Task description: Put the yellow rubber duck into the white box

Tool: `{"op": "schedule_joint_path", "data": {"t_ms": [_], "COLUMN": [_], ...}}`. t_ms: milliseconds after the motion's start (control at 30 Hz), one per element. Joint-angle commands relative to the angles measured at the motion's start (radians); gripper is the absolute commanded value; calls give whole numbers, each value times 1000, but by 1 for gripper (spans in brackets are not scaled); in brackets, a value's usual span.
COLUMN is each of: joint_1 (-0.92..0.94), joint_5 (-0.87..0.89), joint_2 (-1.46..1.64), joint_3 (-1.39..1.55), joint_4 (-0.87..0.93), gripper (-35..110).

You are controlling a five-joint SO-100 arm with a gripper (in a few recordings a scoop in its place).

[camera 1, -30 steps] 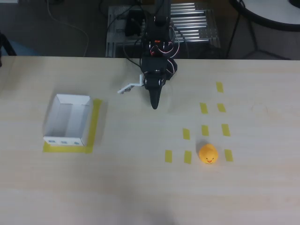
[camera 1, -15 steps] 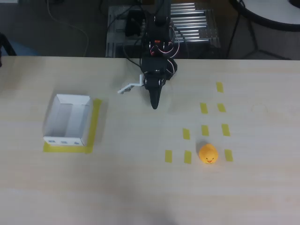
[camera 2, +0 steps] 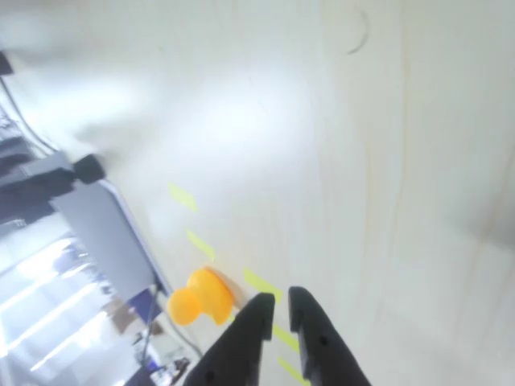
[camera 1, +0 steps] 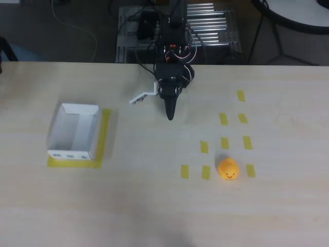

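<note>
While gripper (camera 1: 169, 116) hangs near table's far edge, fingers nearly together and holding nothing, yellow rubber duck (camera 1: 228, 169) sits among tape strips (camera 1: 205, 147) toward right near side. Risk: round toy rolls off narrow fingers. White box (camera 1: 74, 131) lies well apart, left side.

Pale wood, yellow tape, one orange-yellow toy

The table (camera 1: 154, 206) is a light beige wood grain, washed nearly white by glare in the wrist view. On it, the white box (camera 1: 74, 131) has plain white walls with three small bluish marks along one side, and yellow tape (camera 1: 105, 135) borders it. To the right of the box, short yellow tape strips (camera 1: 224, 143) form a scattered grid around the orange-yellow rubber duck (camera 1: 228, 169), which bears a tiny dark face mark. The gripper (camera 1: 169, 114) is black, with red wires above it.
</note>
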Motion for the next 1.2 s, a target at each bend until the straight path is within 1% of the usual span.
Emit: {"op": "schedule_joint_path", "data": {"t_ms": [0, 67, 100, 167, 267, 367, 533, 633, 667, 767, 833, 1000, 1167], "joint_1": [6, 23, 28, 26, -3, -32, -91, -150, -167, -224, -267, -354, -402], "joint_5": [-32, -52, -104, -213, -288, -311, -512, -627, -643, -686, -721, -729, -707], "joint_2": [-239, -391, -465, -597, -784, -962, -1235, -1368, -1402, -1491, -1563, -1789, -1963], "joint_3": [-318, -486, -577, -759, -1006, -1238, -1566, -1698, -1733, -1838, -1898, -2082, -2171], "joint_4": [-66, -74, -67, -18, 74, 173, 339, 425, 449, 503, 546, 640, 643], "gripper": [0, 0, 0, 0, 1, 7, 20, 29, 34, 43, 46, 52, 55]}}
